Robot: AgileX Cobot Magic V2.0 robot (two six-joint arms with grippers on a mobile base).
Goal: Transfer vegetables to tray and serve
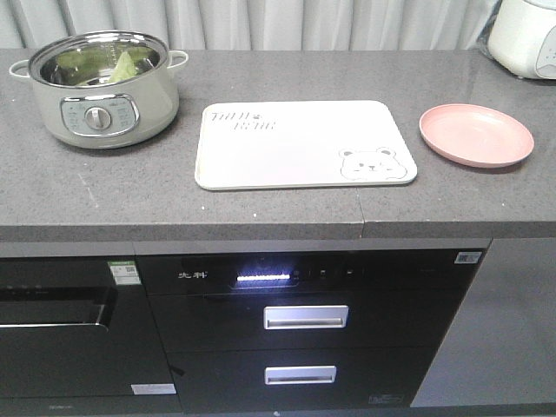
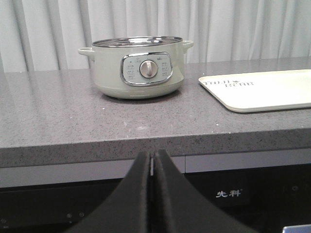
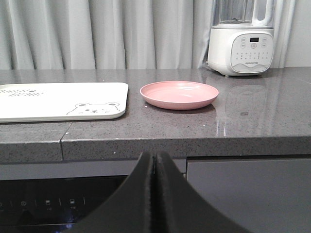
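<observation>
The vegetables (image 1: 124, 65) lie in the pot (image 1: 104, 117) at the left rear of the table (image 1: 87, 191), the tray (image 1: 295, 165) bare beside it. The left gripper (image 2: 151, 156) and right gripper (image 3: 154, 156) sit short of the table edge, fingers pressed together on nothing. Limp leaves may slip from a shallow pinch and drop short of the tray, or fingers may clip the pot rim.
</observation>
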